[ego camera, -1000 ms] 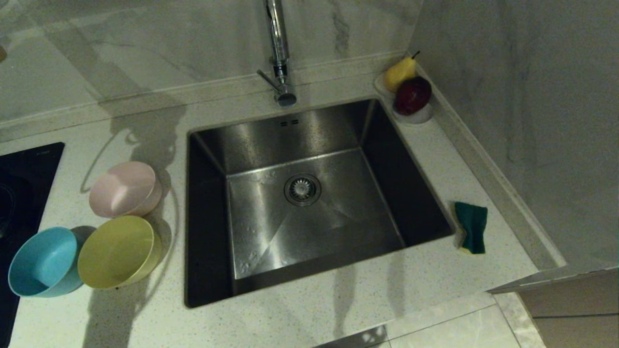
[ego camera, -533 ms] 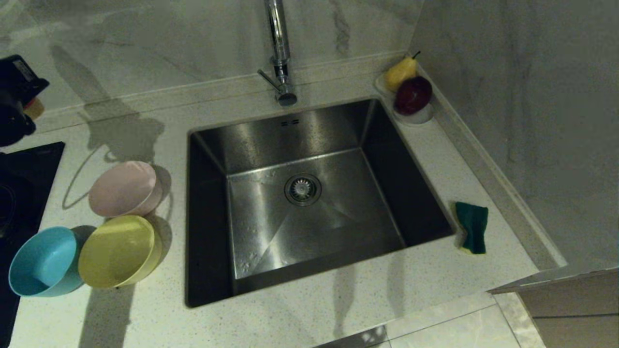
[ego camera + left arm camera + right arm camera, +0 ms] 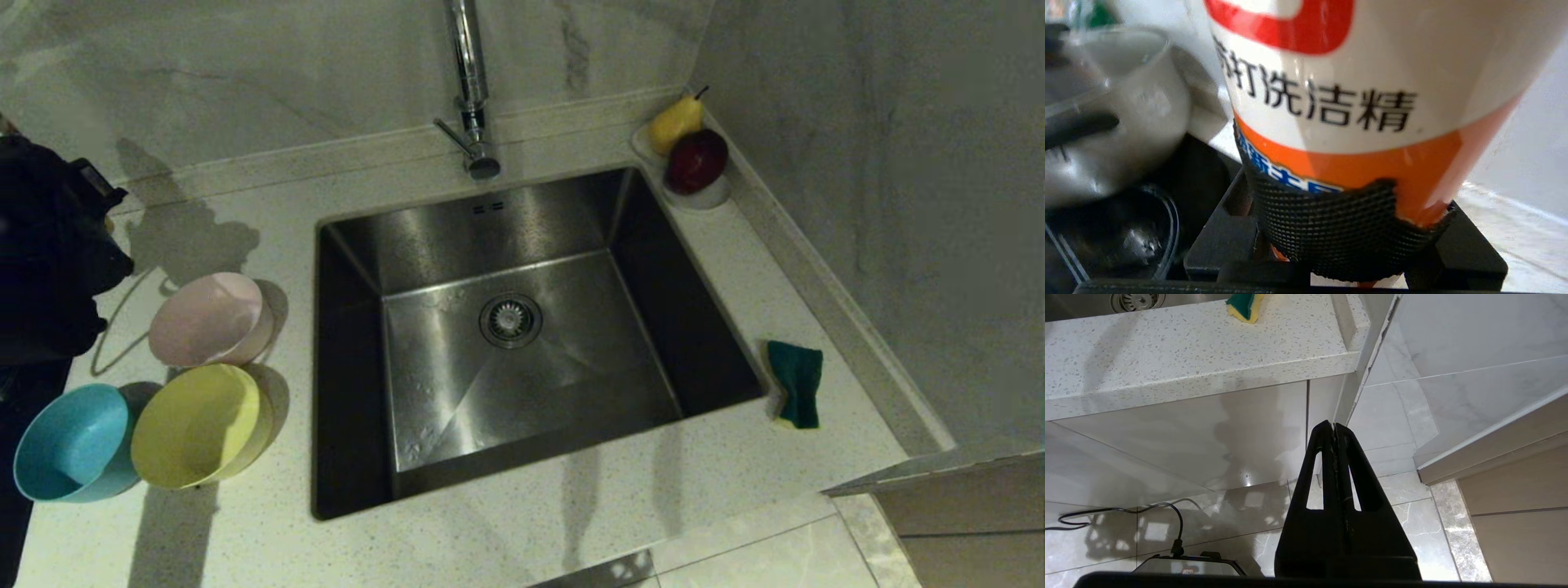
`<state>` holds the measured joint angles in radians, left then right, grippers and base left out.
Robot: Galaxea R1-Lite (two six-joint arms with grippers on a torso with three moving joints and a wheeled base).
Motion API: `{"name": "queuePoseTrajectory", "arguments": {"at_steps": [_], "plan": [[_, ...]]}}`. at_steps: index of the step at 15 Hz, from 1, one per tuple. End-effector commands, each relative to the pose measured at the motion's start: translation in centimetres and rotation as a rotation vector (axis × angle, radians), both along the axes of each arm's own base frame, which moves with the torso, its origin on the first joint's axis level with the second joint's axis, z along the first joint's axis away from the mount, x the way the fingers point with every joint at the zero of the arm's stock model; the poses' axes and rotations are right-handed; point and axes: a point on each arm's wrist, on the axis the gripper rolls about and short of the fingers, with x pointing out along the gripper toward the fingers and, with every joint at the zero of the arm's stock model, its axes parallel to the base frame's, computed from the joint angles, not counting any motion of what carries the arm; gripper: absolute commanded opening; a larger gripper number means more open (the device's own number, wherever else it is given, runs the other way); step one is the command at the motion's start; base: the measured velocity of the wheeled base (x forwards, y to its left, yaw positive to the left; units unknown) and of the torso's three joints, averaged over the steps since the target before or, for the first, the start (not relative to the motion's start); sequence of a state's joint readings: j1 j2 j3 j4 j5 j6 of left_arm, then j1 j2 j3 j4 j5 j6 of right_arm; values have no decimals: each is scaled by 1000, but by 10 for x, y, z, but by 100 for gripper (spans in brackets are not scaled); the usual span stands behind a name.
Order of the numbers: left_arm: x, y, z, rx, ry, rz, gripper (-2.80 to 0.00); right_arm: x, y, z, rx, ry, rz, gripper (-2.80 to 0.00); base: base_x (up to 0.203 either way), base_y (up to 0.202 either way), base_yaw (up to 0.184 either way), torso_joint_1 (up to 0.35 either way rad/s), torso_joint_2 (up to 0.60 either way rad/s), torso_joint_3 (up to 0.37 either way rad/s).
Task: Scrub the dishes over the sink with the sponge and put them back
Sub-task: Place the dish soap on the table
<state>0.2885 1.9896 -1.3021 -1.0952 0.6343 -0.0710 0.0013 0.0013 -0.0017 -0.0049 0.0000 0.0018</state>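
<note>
Three bowls stand on the counter left of the sink (image 3: 457,425): pale pink (image 3: 208,320), yellow (image 3: 196,425) and light blue (image 3: 69,441). The sponge (image 3: 796,380), green face up, lies on the counter at the sink's right rim; it shows again as the sponge (image 3: 1245,305) in the right wrist view. My left gripper (image 3: 1347,253) is shut on a white and orange detergent bottle (image 3: 1339,102). In the head view the left arm (image 3: 49,253) is a dark mass at the left edge, just behind the pink bowl. My right gripper (image 3: 1334,425) hangs shut and empty beyond the counter's front edge.
A chrome tap (image 3: 469,90) rises behind the sink, whose drain strainer (image 3: 511,319) sits mid-basin. A white saucer with a pear and a red apple (image 3: 695,159) is in the back right corner. A pale pot (image 3: 1118,110) stands on a black hob (image 3: 1126,228) by the bottle.
The left arm has come into the head view from the left edge and sunk nearer the pink bowl. Bowls, sponge and right arm have not moved.
</note>
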Motion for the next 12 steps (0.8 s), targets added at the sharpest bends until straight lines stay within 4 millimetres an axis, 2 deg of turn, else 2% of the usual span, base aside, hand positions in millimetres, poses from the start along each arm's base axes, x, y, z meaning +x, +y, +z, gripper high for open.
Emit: {"name": "queuePoseTrajectory", "arguments": {"at_steps": [1, 7, 12], "plan": [[18, 8, -24, -25, 21, 26, -280, 0, 0, 0, 0, -1, 0, -280, 0, 0, 0, 0, 0, 0], [40, 15, -55, -102, 23, 49, -280, 0, 0, 0, 0, -1, 0, -280, 0, 0, 0, 0, 0, 0], [45, 16, -56, -111, 2, 49, -280, 0, 0, 0, 0, -1, 0, -280, 0, 0, 0, 0, 0, 0]]}}
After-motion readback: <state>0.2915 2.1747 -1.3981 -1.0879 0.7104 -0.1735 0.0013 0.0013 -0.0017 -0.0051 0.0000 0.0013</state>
